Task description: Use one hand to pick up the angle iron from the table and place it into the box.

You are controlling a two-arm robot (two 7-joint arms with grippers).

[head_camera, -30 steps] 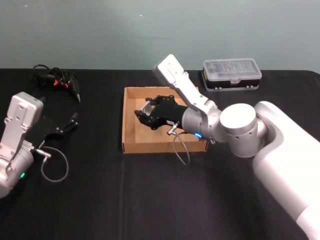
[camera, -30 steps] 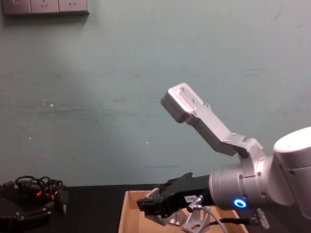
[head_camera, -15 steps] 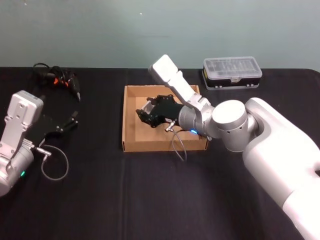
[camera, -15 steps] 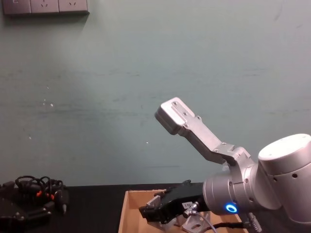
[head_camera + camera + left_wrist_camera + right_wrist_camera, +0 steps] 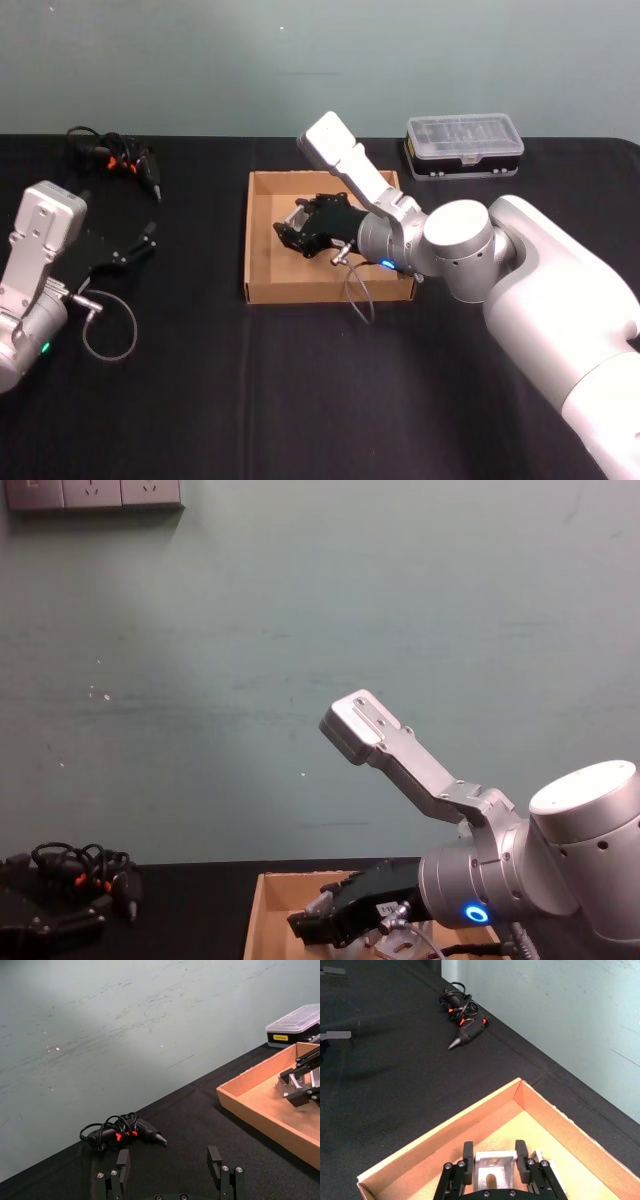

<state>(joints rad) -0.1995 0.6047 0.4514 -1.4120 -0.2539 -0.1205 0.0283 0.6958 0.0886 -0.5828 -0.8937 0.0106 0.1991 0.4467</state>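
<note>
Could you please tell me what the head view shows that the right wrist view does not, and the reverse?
Head view alone: the black plastic case with clear lid.

Right wrist view alone: the holes in the silver metal angle iron between the right end effector's fingers.

Both: the tan cardboard box, the right end effector inside it, the angle iron, the left end effector, and the black corded tool.

The left pincer [image 5: 171, 1172] hung low over the black worktop [image 5: 190, 1125] with its fingers [image 5: 123, 1166] spread wide and nothing between them. Off by the far edge sat a tangle of black cable with a tool [image 5: 122, 1132] showing red bits. The box [image 5: 260, 1110] was further over, and the right pincer [image 5: 300, 1082] was down inside it, letting go of the angle iron [image 5: 290, 1085]. A case [image 5: 295, 1025] with a clear lid sat behind the box.
</note>
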